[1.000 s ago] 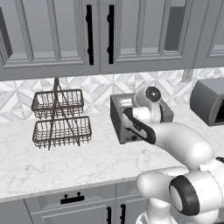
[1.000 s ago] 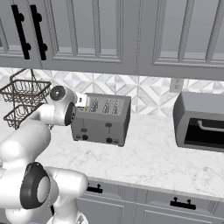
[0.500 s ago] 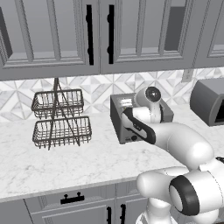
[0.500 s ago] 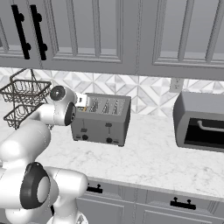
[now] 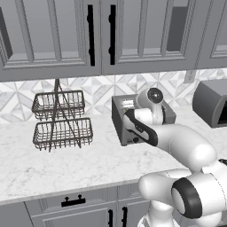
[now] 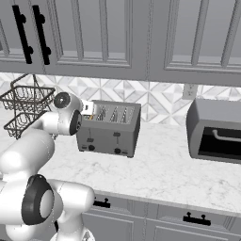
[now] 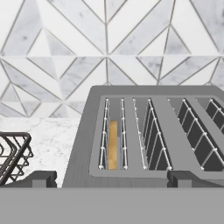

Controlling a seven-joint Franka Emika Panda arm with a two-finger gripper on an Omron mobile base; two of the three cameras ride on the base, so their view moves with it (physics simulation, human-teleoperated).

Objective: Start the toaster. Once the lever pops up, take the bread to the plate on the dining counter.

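Hand [image 7: 108, 179] open, fingertips [image 7: 38, 179] spread wide and gripping nothing, poised just above the toaster's near edge. Toaster [image 6: 109, 129] standing on the marble worktop [image 6: 164, 169], bread [image 7: 113, 144] sunk on edge in its leftmost slot, with what looks like only the golden crust showing. Beyond the toaster's left side, a two-tier wire basket [image 5: 62, 119]; behind, the patterned tile backsplash [image 7: 109, 48].

Grey toaster [image 6: 110, 131] on worktop; bread [image 7: 113, 150] sunk in slot.
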